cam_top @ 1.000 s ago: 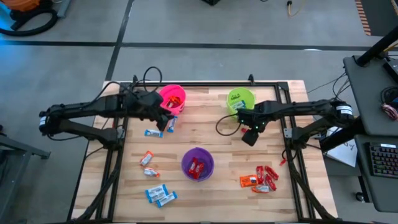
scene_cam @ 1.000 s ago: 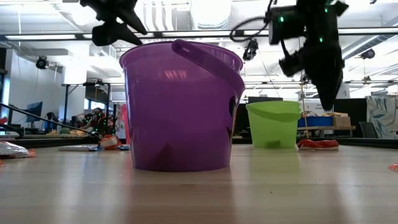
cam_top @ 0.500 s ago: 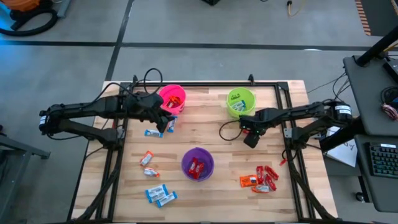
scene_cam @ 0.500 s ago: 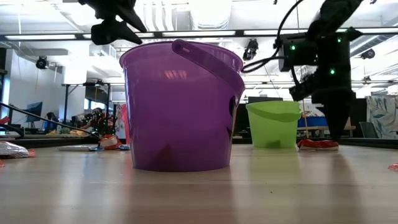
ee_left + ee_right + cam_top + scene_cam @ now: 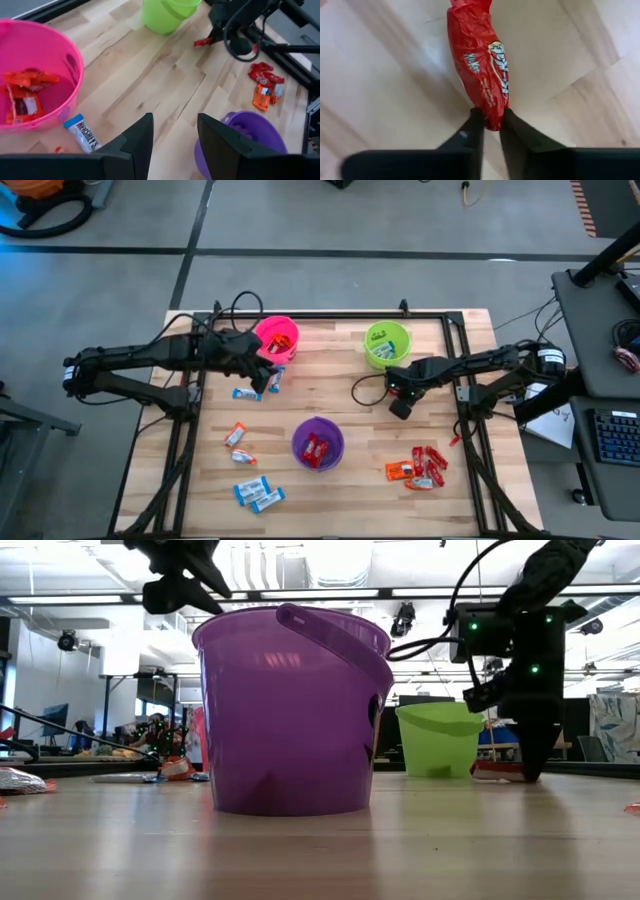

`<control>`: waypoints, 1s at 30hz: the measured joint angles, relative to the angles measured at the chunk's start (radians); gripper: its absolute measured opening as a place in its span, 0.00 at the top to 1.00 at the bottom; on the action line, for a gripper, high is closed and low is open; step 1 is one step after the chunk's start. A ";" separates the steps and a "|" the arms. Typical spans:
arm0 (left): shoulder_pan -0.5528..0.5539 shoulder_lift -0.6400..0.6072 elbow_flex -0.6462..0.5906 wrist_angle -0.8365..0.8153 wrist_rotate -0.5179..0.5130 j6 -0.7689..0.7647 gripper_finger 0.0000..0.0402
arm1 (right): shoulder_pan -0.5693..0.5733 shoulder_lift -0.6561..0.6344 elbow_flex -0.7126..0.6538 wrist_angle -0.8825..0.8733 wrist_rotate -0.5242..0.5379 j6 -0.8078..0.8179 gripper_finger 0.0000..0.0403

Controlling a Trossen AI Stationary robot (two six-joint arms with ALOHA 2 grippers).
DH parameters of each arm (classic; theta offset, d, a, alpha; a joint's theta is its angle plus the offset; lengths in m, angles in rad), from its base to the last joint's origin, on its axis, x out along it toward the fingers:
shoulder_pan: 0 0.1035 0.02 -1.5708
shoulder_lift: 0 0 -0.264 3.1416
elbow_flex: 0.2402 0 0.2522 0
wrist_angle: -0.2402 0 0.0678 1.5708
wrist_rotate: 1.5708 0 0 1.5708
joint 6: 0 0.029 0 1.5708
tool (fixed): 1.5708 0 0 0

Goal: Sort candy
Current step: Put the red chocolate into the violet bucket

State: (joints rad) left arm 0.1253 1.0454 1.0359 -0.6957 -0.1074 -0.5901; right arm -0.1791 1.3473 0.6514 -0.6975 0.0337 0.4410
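Note:
A red wrapped candy lies on the wood near the green cup. My right gripper stands down at the table, shut on this candy's end; the low view shows the gripper with the candy beside its tip. My left gripper hovers open by the pink cup, which holds orange candies. A blue-and-white candy lies beside that cup. The purple cup holds red candies. My right gripper pinches the red candy's near end between its two fingertips. The fingers point down at the table from above and stand on either side of the candy's near end. The rest of the candy lies flat on the wood, stretched away from the fingers.
A pile of red and orange candies lies at the near right. Blue-and-white candies lie at the near left, others under my left arm, and wrapped ones left of the purple cup. A black cable loops beside my right gripper.
My right gripper has gone down from above the green cup's height to the table top and a little toward the near edge, ending on the red candy. My left arm has kept still.

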 joint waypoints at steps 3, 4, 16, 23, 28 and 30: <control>0.000 0.000 0.000 -0.037 0.001 -0.031 0.66 | 0.005 -0.012 0.009 -0.011 -0.022 -0.007 0.95; 0.000 0.000 0.000 -0.052 0.002 -0.049 0.66 | 0.005 -0.019 0.016 -0.020 -0.038 -0.006 0.95; -0.121 0.000 -0.016 -0.366 0.068 -0.291 0.66 | 0.094 -0.224 0.199 0.108 -0.248 0.015 0.96; -0.183 0.000 -0.096 -0.379 0.069 -0.318 0.66 | 0.174 -0.202 0.249 0.517 -0.246 -0.014 0.97; -0.203 0.000 -0.127 -0.413 0.152 -0.318 0.66 | 0.234 -0.133 0.293 0.637 -0.244 -0.045 0.97; -0.220 -0.001 -0.127 -0.428 0.182 -0.320 0.66 | 0.256 -0.100 0.324 0.637 -0.244 -0.043 0.97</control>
State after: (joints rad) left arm -0.0944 1.0449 0.9084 -1.1239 0.0742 -0.9100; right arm 0.0771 1.2475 0.9751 -0.0607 -0.2100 0.3976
